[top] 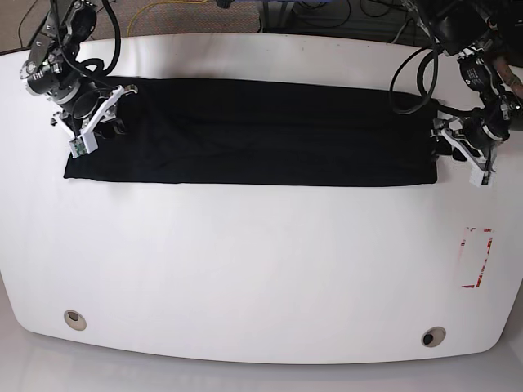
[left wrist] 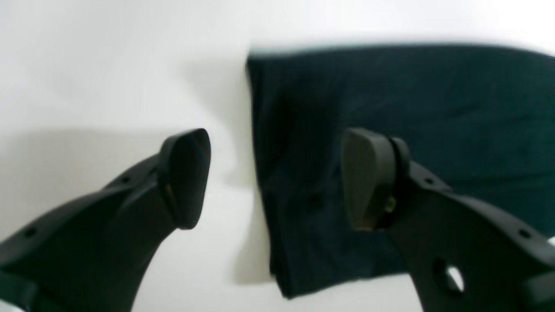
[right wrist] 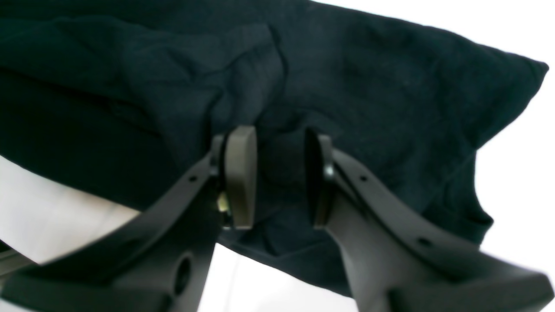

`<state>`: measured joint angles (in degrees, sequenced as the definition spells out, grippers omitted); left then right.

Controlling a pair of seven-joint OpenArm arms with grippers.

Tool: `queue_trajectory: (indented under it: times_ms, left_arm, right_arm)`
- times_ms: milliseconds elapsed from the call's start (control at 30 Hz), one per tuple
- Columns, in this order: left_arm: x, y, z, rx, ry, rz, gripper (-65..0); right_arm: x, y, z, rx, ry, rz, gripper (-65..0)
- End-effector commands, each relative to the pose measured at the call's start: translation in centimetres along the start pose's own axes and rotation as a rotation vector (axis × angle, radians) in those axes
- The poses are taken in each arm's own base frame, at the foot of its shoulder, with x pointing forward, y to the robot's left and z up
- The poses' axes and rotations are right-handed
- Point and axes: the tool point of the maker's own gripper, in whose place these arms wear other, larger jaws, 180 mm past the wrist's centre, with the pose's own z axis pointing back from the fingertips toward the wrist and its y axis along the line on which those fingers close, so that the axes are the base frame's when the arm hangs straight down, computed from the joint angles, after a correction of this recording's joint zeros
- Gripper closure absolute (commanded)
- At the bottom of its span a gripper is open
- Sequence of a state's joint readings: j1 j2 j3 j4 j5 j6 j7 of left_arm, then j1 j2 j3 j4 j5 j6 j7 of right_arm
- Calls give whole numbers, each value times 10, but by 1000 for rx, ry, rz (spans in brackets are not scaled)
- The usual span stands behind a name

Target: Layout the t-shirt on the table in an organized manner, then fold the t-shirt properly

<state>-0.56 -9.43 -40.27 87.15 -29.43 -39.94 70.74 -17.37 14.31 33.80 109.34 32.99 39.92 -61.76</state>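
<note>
While the left tool [left wrist: 277,180] gapes wide, the right tool [right wrist: 277,177] stands partly open.

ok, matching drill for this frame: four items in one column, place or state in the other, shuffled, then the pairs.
1. t-shirt
2. left gripper
3. right gripper
4. red-marked rectangle

A. jaws apart, seen over the cloth only
B. on the tabletop, in the base view's right part, below the cloth's level
C. black, in a long band across the table
D. jaws wide apart, one over cloth, one over white tabletop

1-C, 2-D, 3-A, 4-B
</note>
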Motion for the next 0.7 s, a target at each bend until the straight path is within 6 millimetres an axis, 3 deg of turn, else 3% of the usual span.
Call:
queue_trajectory:
  times_ms: [0,300,667]
  left_arm:
    - [11,5,1,-9,-35,3,-447]
    - [-12,8,-14,-44,36,61,-447]
    - [-22,-19,-31,-110,109,-8,-418]
  right_arm:
    - [10,-3,5,-8,-34,19,-181]
    - [11,-3,4,-7,-35,18,-181]
    - [11,-3,4,-7,-35,18,-181]
